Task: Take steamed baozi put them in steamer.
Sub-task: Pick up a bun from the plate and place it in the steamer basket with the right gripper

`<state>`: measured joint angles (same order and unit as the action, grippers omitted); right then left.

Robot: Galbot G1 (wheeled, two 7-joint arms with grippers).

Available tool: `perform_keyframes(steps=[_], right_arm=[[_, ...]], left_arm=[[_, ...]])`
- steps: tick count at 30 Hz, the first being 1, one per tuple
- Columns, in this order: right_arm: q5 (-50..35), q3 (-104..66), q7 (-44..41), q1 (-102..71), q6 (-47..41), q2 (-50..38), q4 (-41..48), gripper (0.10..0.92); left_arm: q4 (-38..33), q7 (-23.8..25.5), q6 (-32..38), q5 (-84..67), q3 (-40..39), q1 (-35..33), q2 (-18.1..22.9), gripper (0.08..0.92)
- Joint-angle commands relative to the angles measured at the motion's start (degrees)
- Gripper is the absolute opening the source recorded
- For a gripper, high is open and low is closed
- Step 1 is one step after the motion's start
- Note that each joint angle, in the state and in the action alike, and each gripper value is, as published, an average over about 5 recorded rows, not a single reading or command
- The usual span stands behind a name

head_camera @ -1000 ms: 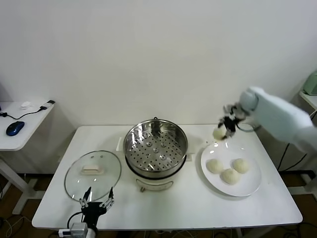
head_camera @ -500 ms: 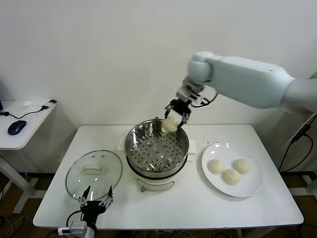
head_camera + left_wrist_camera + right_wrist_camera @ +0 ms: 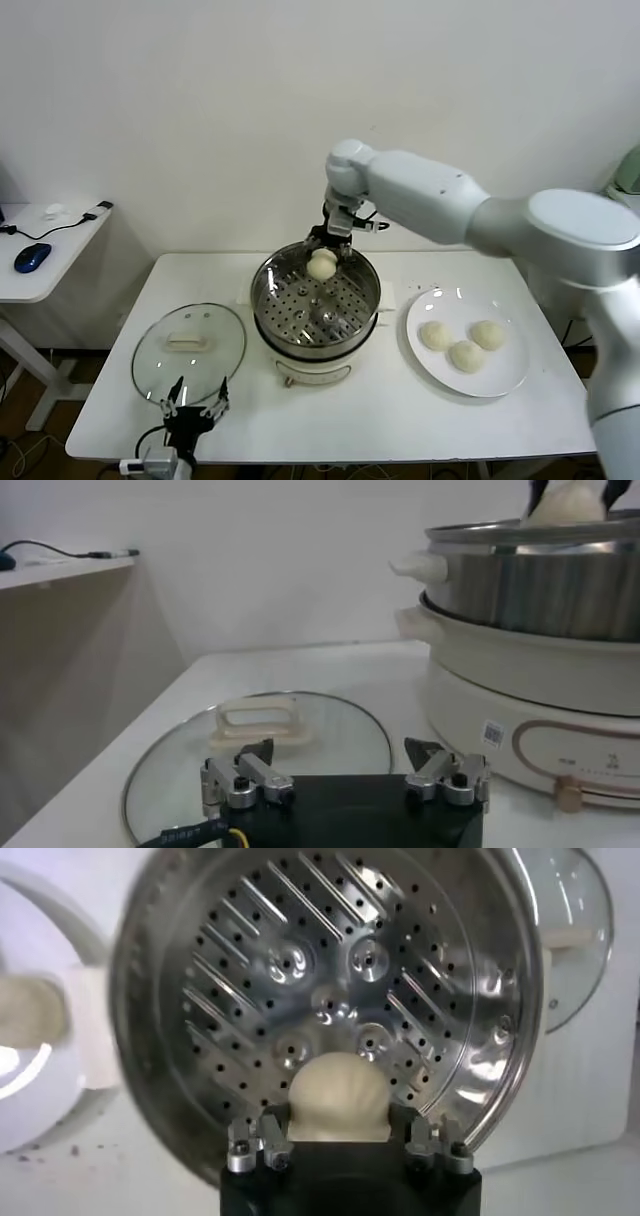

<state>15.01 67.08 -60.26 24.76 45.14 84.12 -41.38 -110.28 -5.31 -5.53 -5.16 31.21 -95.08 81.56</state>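
Holding 1 baozi (image 3: 322,263) clamped in my right gripper (image 3: 324,252) above the steamer (image 3: 314,297) tray, far side. 3 more sit on the plate (image 3: 503,378). My left gripper (image 3: 195,408) idles with fingers apart near the lid (image 3: 188,351).

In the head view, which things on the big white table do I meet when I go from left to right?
glass lid → steamer, above whose far rim the right gripper holds one baozi → white plate bearing three baozi.
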Motion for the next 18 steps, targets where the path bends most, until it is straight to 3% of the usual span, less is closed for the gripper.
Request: perform_keyframes(steps=[1, 5, 11, 15, 18], right_arm=[[8.6, -5.1, 1.9, -6.0, 4.9, 4.9, 9.1, 0.653], [8.5, -5.3, 2.6, -6.7, 4.9, 5.2, 10.0, 0.665], [1.6, -4.3, 1.1, -3.0, 4.9, 3.9, 8.5, 0.792], [-14.8, 2.0, -5.2, 7.3, 4.8, -0.2, 2.6, 0.821], [-35.7, 13.8, -9.0, 18.2, 0.3, -5.3, -4.1, 0.822]], left_arm=[[0.1, 0.0, 0.0, 0.0, 0.0, 0.0, 0.0, 0.823], [0.3, -0.1, 0.2, 0.0, -0.1, 0.1, 0.0, 0.823], [0.1, -0.2, 0.2, 0.0, 0.0, 0.0, 0.0, 0.823], [-0.7, -0.1, 0.1, 0.0, 0.1, -0.3, 0.0, 0.823], [-1.6, 0.1, 0.0, 0.3, 0.1, -0.7, 0.1, 0.823]])
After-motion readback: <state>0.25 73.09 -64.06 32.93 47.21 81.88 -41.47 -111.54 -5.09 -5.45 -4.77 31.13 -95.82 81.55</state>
